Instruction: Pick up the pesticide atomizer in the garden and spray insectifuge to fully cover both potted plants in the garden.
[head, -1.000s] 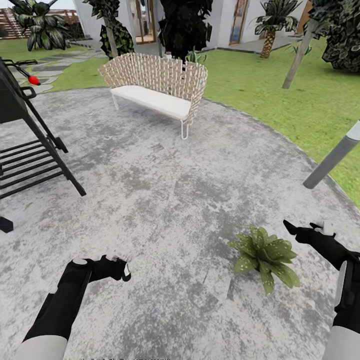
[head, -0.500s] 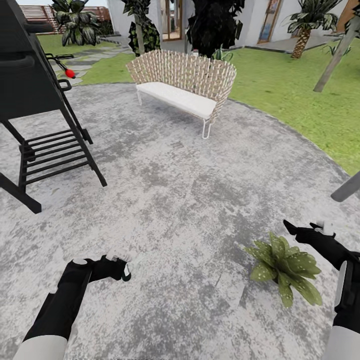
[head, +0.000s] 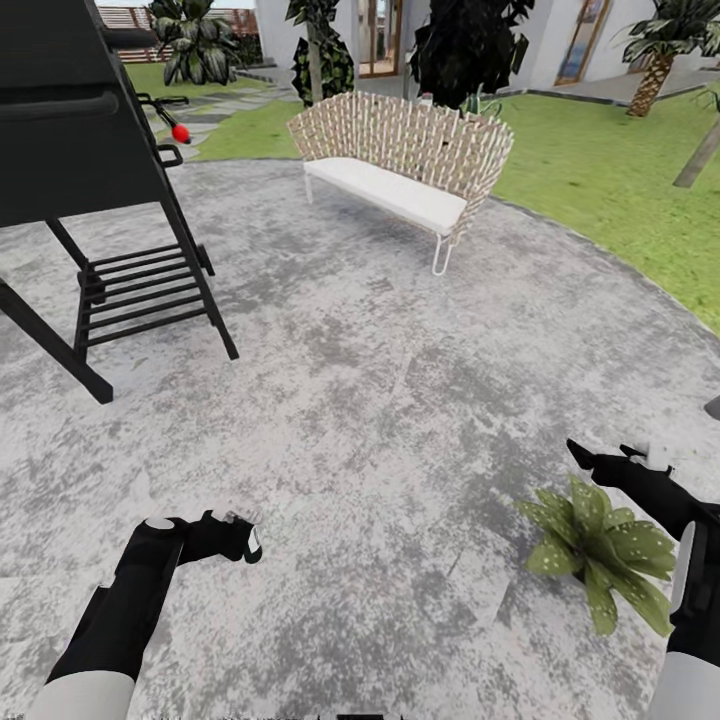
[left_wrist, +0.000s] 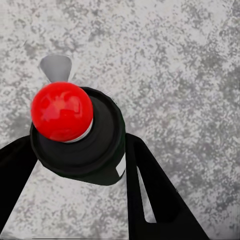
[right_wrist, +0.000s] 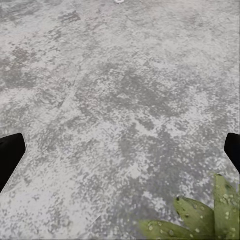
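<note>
Lower left of the head frame: left gripper (head: 238, 532) is clamped on the pesticide atomizer (head: 225, 538), held above the grey patio (head: 400, 380). In the left wrist view the bottle (left_wrist: 95, 150) sits between both fingers (left_wrist: 155, 200), seen end-on: dark body with a white label patch, red ball cap (left_wrist: 62, 111) facing the camera. So its long axis runs roughly along the camera's line of sight, cap toward the wrist, base toward the paving. In the head view too little of the bottle shows past the fingers to read its tilt.

Lower right: right gripper (head: 612, 458) has jaws spread wide and holds nothing; fingertips (right_wrist: 11, 150) sit at opposite edges of the right wrist view with bare paving between.

One potted plant (head: 600, 550), a low rosette with speckled leaves, sits on the patio just below that gripper, leaves also at the right wrist view's corner (right_wrist: 200, 220).

Upper left: black slatted stand (head: 140, 290). Top centre: woven bench (head: 405, 165), lawn (head: 600, 170) behind it.
</note>
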